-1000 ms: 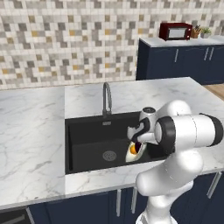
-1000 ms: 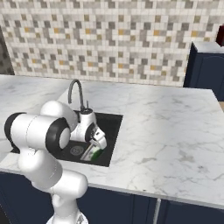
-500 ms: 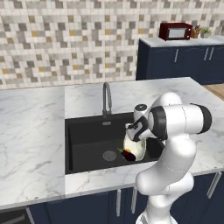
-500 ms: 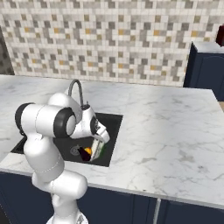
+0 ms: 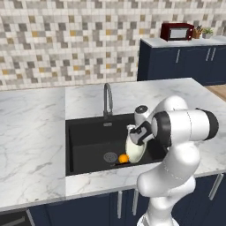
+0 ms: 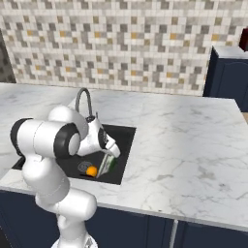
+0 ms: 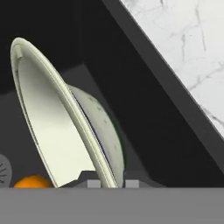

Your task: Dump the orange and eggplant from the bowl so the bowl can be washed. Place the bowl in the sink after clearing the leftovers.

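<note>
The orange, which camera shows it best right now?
The left base view: the orange lies unobstructed on the sink floor beside the tilted bowl. The right base view shows it about as large; the hand view catches just a sliver.

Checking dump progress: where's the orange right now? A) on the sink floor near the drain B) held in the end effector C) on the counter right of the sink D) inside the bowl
A: the orange lies on the floor of the sink beside the drain, just outside the tilted bowl that the end effector grips by its rim.
</note>
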